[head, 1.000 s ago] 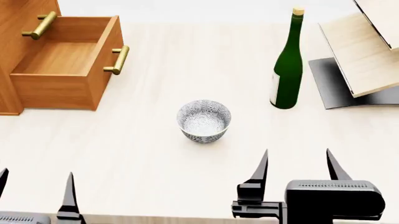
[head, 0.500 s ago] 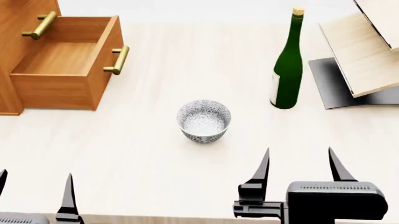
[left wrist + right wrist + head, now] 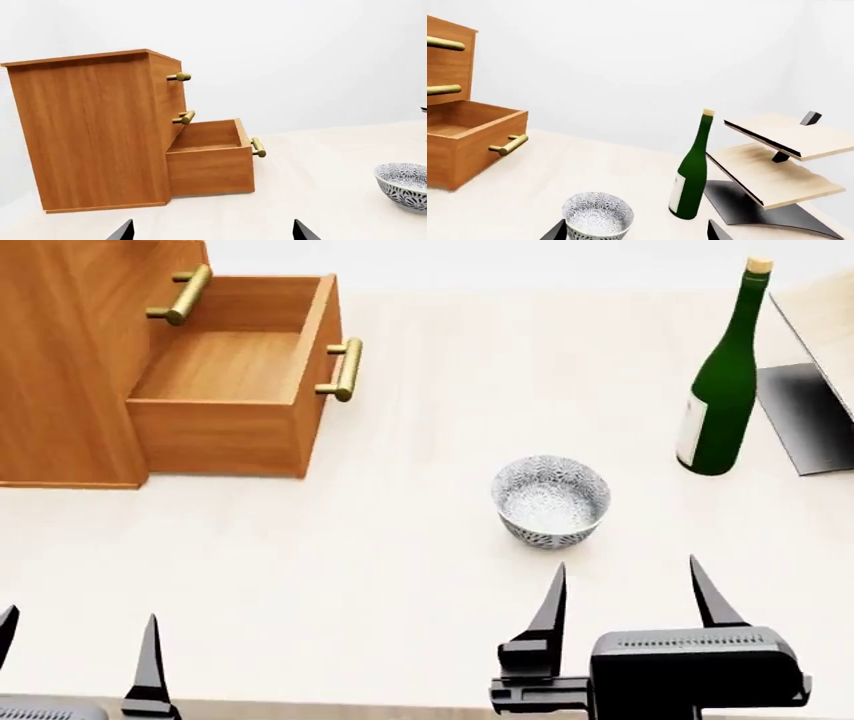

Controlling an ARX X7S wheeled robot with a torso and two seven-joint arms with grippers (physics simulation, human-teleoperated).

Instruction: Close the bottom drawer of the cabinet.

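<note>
The cabinet point(image 3: 67, 360) of orange-brown wood stands at the table's far left; it also shows in the left wrist view point(image 3: 87, 130) and the right wrist view point(image 3: 447, 65). Its bottom drawer point(image 3: 234, 380) is pulled well out, empty, with a brass bar handle point(image 3: 343, 368); it shows too in the left wrist view point(image 3: 210, 165) and the right wrist view point(image 3: 474, 142). My left gripper point(image 3: 74, 645) is open and empty near the table's front edge, its fingertips point(image 3: 123, 231) far from the drawer. My right gripper point(image 3: 627, 595) is open and empty, just short of the bowl.
A patterned bowl point(image 3: 550, 500) sits mid-table, right of the drawer. A green wine bottle point(image 3: 721, 380) stands at the back right. A pale slanted wooden rack point(image 3: 780, 160) on a black base point(image 3: 807, 415) is at the far right.
I have moved left: cabinet, bowl and bottle all sit further right in the picture. Both grippers stay open in about the same place in the picture.
</note>
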